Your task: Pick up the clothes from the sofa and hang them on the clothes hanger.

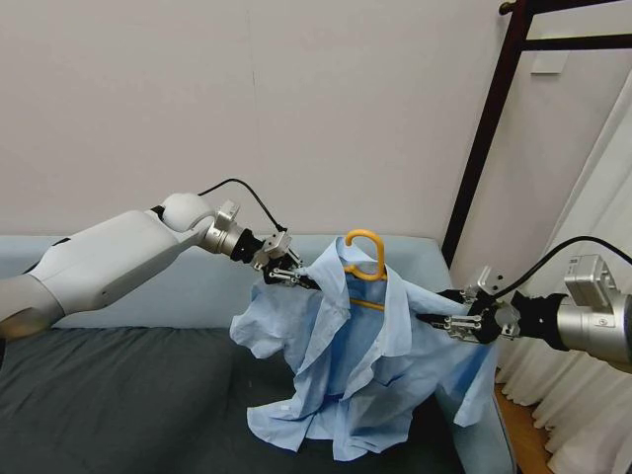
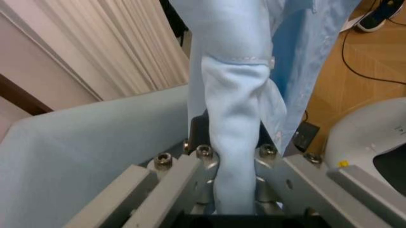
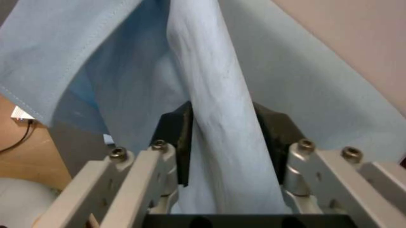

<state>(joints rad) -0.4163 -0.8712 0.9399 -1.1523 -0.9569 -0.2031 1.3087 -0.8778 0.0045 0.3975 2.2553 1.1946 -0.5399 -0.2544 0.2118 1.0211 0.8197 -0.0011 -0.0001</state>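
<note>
- Above the dark grey fabric sofa, the light-blue button shirt hangs on an orange plastic hanger.
- L gripper is clenched on the left shoulder, R gripper still closing on the right.
- Lift both level so the hook points up twd the dark wooden rack, far right.

you get soft, even room light in the head view; the wall is lit evenly, with no glare on it; the shirt shows gentle shading in its folds and throws only a faint shadow; the dark sofa seat is the dimmest area; in the left wrist view the curtain and wood floor are bright, and the left gripper carries a mild sheen on its screws; in the right wrist view the right gripper has its black pads in shade under the cloth.
</note>
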